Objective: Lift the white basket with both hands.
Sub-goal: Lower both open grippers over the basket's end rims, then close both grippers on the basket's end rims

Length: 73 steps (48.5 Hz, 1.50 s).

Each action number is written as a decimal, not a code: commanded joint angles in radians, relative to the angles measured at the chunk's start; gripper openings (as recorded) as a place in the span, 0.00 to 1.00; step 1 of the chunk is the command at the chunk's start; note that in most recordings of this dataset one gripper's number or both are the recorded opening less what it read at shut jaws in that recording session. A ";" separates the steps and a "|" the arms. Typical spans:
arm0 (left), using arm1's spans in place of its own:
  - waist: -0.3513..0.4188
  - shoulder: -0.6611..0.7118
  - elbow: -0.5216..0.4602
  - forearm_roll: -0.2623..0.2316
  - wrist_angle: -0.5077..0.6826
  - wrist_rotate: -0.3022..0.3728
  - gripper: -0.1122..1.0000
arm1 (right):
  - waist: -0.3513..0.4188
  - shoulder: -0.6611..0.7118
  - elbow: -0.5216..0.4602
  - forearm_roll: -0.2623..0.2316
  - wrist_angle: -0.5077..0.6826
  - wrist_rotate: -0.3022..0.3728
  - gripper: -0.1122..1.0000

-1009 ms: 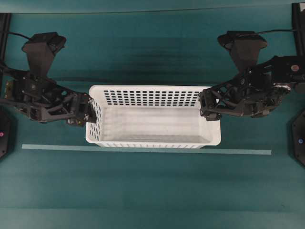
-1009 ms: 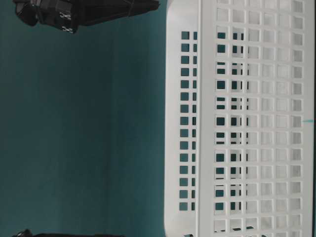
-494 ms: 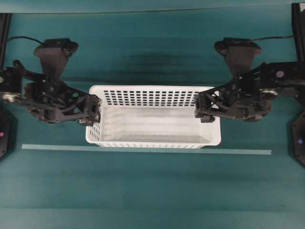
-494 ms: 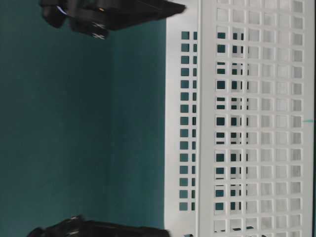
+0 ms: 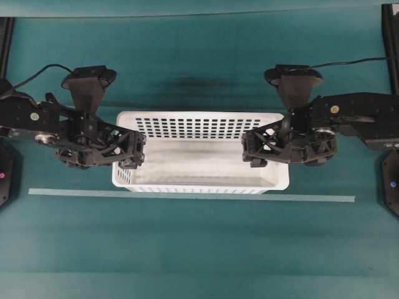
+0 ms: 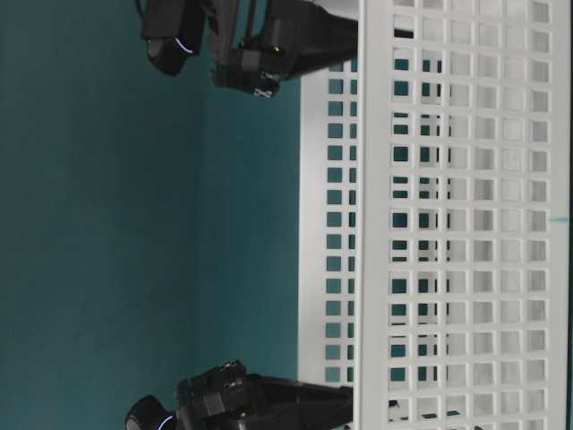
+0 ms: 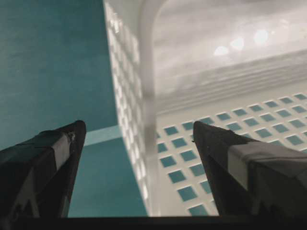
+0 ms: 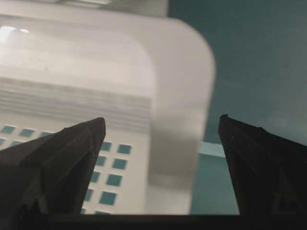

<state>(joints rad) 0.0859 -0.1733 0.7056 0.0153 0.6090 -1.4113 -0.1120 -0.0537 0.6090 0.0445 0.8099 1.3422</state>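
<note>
Cropped by the table-level frame: right side of the white basket (image 6: pixel 466 215) and most of both arms. Masked from overhead: basket's short walls beneath the left end effector (image 5: pixel 134 154) and right end effector (image 5: pixel 252 149). Blurred in the right wrist view: near rim.

- Left gripper (image 5: pixel 133 151) reaches in over the left end wall of the white basket (image 5: pixel 199 185), jaws spread wide, one finger each side of that wall.
- Right gripper (image 5: pixel 252 149) mirrors it at the basket's right end, jaws wide, straddling the rim.
</note>
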 commanded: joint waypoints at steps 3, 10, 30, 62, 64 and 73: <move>0.003 0.023 0.000 0.003 -0.017 -0.002 0.92 | 0.003 0.041 0.006 0.006 -0.034 0.002 0.96; 0.005 0.025 0.003 0.003 -0.020 0.000 0.92 | 0.006 0.043 0.015 0.012 -0.049 0.023 0.96; 0.005 0.046 0.000 0.003 -0.026 0.000 0.92 | 0.009 0.029 0.048 0.012 -0.097 0.064 0.96; 0.002 0.052 -0.002 0.003 -0.029 -0.002 0.18 | 0.006 0.035 0.043 0.014 -0.112 0.147 0.27; 0.002 0.054 -0.003 0.003 -0.029 -0.002 0.13 | 0.006 0.035 0.043 0.012 -0.112 0.147 0.27; 0.000 0.054 -0.003 0.003 -0.029 0.000 0.10 | 0.003 0.035 0.048 0.012 -0.112 0.147 0.27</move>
<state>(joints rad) 0.0874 -0.1381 0.7102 0.0153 0.5829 -1.4128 -0.1028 -0.0368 0.6596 0.0537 0.7010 1.4880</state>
